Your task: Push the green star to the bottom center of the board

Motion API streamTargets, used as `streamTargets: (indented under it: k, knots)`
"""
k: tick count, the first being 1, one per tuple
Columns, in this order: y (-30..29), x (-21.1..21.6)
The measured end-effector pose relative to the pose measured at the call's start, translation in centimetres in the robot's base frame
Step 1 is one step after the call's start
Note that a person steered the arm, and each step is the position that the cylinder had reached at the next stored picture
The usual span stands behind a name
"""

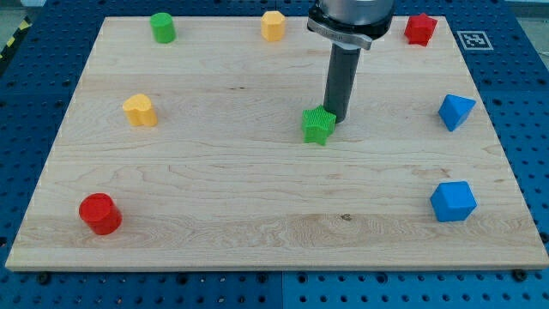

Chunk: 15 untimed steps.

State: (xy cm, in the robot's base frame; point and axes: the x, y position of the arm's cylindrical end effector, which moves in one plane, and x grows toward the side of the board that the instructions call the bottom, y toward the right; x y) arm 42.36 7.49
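Observation:
The green star (318,126) lies near the middle of the wooden board (257,215), a little toward the view's right and top. My tip (335,118) is at the star's upper right edge, touching it or almost touching it. The dark rod rises from there toward the view's top.
A green cylinder (163,27), a yellow hexagonal block (273,26) and a red star (420,29) stand along the top edge. A yellow block (140,110) and a red cylinder (100,214) are at the left. Two blue blocks (455,112) (452,201) are at the right.

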Motion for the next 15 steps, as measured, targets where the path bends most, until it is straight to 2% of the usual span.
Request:
streamTargets:
  k: [5,8,13,15]
  knots:
    - [-7.1,1.9]
    - [-5.5,3.1]
    - [-6.9,3.7]
    - [-6.8,5.6]
